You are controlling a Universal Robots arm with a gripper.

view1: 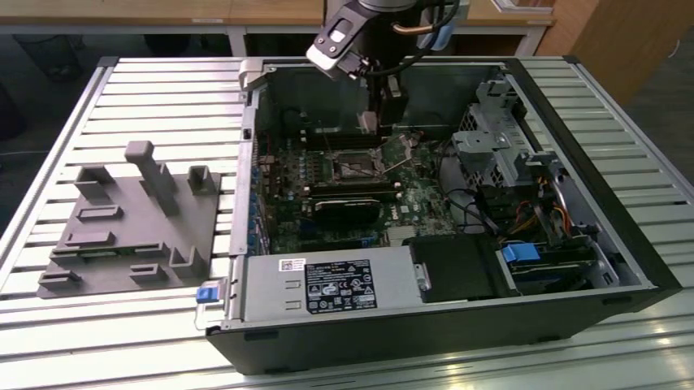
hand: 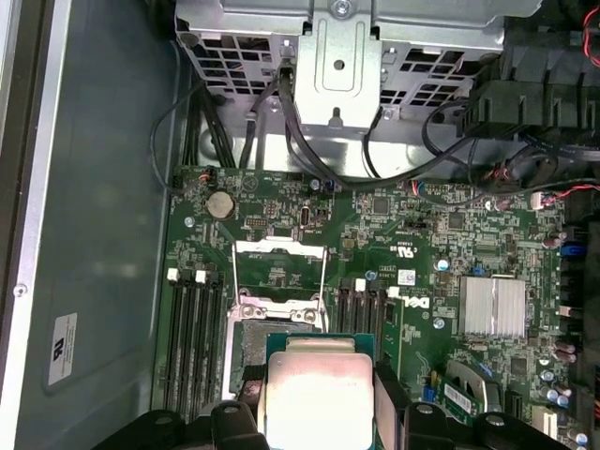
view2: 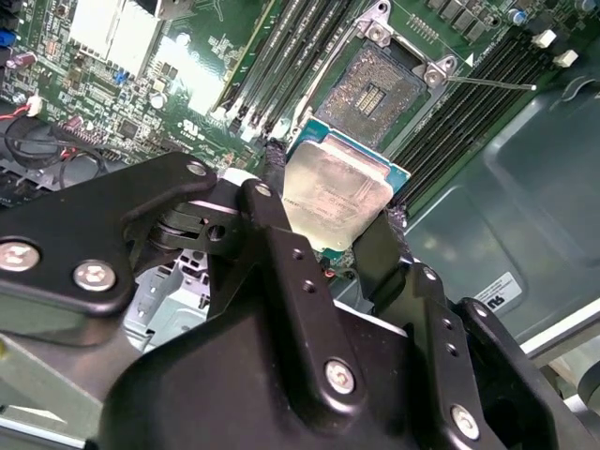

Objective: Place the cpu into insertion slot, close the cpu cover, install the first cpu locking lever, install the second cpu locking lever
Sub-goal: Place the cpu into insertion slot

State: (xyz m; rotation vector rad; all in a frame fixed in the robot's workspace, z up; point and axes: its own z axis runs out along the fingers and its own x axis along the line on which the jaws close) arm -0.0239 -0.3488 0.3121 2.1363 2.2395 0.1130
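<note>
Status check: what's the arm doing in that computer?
Gripper shut on cpu. Held clear of insertion slot, not seated; cpu cover open.

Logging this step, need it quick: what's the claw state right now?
Claw: shut on the cpu, which it holds clear of the insertion slot, not yet seated.

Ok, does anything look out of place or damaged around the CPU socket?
Nothing stands out. The cpu sits clamped squarely in the gripper, short of the open insertion slot, which is bare with no visible damage.
</note>
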